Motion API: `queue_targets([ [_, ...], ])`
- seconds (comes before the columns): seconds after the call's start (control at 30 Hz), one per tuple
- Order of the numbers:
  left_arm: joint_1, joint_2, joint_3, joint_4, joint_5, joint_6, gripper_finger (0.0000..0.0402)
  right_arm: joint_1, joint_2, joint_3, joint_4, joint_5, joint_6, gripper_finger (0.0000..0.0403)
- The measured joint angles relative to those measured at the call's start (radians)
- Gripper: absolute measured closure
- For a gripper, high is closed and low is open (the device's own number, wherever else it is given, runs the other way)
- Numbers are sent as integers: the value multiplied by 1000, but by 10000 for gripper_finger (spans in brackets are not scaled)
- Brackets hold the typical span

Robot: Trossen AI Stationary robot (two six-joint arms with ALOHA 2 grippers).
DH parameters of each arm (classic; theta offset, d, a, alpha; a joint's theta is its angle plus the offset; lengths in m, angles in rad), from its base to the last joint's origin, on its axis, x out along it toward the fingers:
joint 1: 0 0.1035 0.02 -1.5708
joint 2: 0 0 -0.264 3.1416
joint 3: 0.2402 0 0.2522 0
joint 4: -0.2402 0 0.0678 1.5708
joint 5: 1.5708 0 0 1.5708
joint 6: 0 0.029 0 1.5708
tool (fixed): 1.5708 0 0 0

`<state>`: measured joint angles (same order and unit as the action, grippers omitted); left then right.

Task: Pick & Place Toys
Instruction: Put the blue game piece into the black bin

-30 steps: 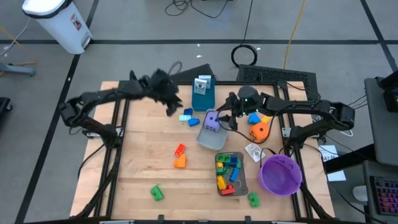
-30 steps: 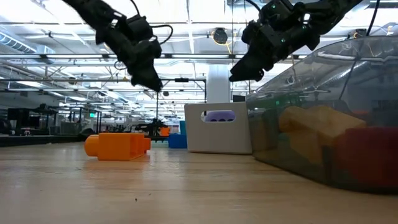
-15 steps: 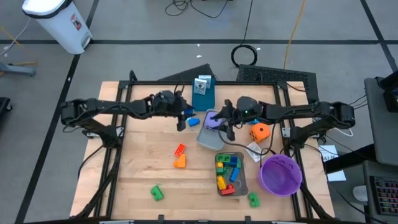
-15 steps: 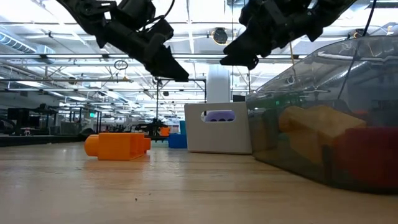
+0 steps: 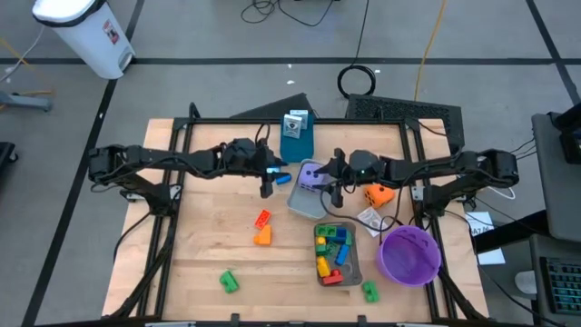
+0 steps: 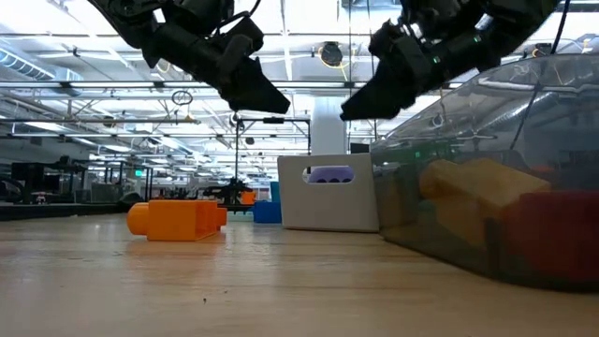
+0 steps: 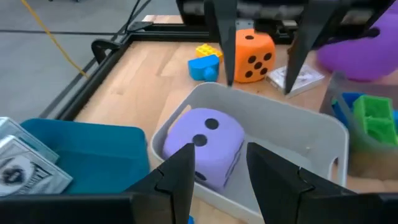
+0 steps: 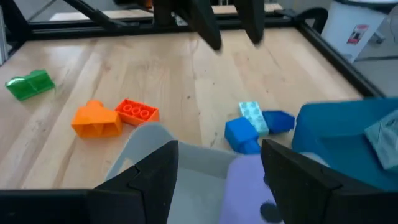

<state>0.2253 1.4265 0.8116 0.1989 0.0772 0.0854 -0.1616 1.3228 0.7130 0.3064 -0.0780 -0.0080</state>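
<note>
Left gripper (image 5: 265, 186): you've swung it in beside the tray (image 5: 298, 203); fingers parted, empty.
Right gripper (image 5: 332, 182): parted, empty, over the purple die (image 5: 311, 175).
Meaning: both arms converge on one tray.

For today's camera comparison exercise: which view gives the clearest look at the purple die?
The left wrist view: the purple die fills the middle, dots visible, lying in a grey tray. The high view shows it small. The low view shows only a strip through the tray's handle slot. The right wrist view catches only an edge.

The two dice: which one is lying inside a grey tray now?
The purple die lies inside the grey tray between the two grippers. The orange die sits outside any tray, on the bare wooden table.
</note>
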Motion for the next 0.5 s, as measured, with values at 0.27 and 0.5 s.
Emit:
queue_targets([
  [0.27, -32, 0, 0, -6, -1, -46, 247, 22, 0, -68, 104, -3, 119, 179],
  [0.5, -82, 0, 0, -44, -1, -68, 247, 175, 0, -68, 164, -3, 103, 179],
])
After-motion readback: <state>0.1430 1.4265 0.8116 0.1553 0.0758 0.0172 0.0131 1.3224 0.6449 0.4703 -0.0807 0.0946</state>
